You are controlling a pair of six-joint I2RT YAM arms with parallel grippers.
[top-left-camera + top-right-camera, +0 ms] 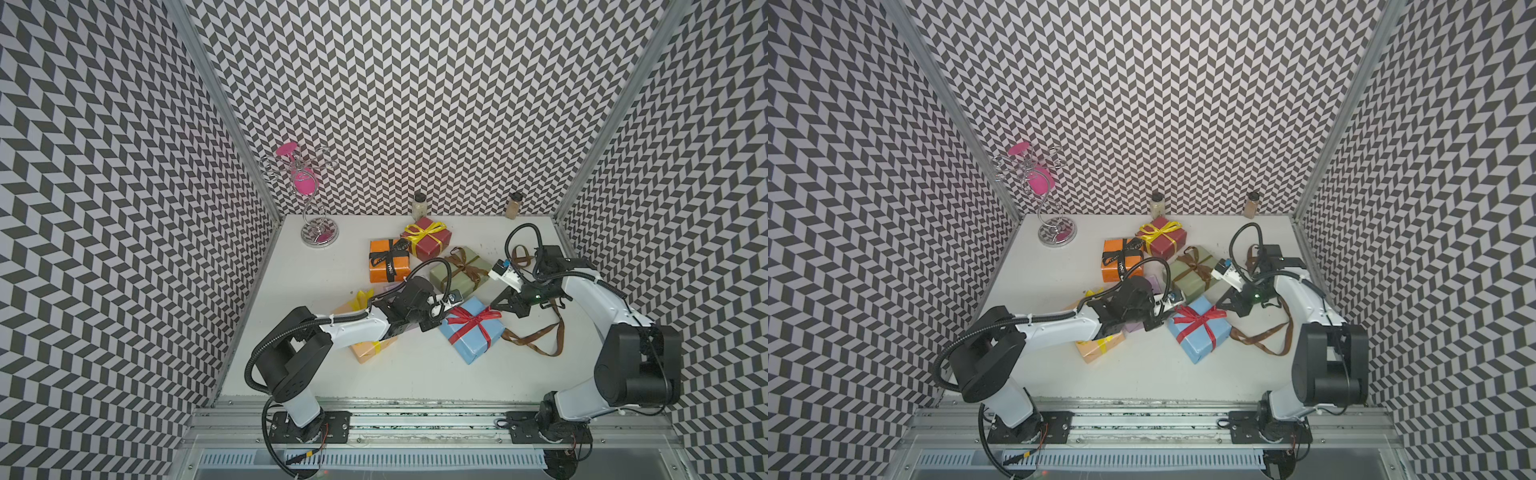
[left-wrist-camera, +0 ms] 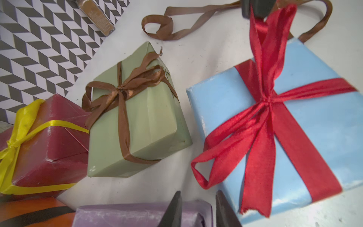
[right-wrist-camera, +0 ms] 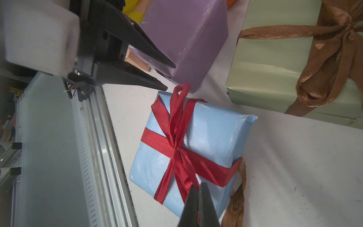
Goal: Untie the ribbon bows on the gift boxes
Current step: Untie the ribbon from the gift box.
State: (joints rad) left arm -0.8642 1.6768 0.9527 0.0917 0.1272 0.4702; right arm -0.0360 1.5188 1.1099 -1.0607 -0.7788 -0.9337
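Note:
The light blue gift box (image 1: 469, 345) (image 3: 206, 133) lies mid-table with its red ribbon bow (image 1: 473, 320) (image 2: 269, 102) still knotted. My right gripper (image 1: 494, 306) (image 3: 198, 186) is shut on one tail of that bow, which runs taut up from the knot. My left gripper (image 1: 434, 322) (image 2: 198, 196) is part open over a corner of the bare lilac box (image 2: 127, 216) (image 3: 186, 39). The bow's loop (image 2: 198, 176) sits just past its tips, untouched. The sage green (image 1: 457, 274), dark red (image 1: 428, 239) and orange (image 1: 388, 266) boxes keep their bows. The peach box (image 1: 365, 351) is partly hidden under the left arm.
A loose brown ribbon (image 1: 536, 336) trails on the table right of the blue box. Two spice jars (image 1: 419, 203) (image 1: 513, 205) stand at the back wall. A wire stand (image 1: 318, 232) with pink pieces is at the back left. A metal rail (image 1: 415, 415) edges the front.

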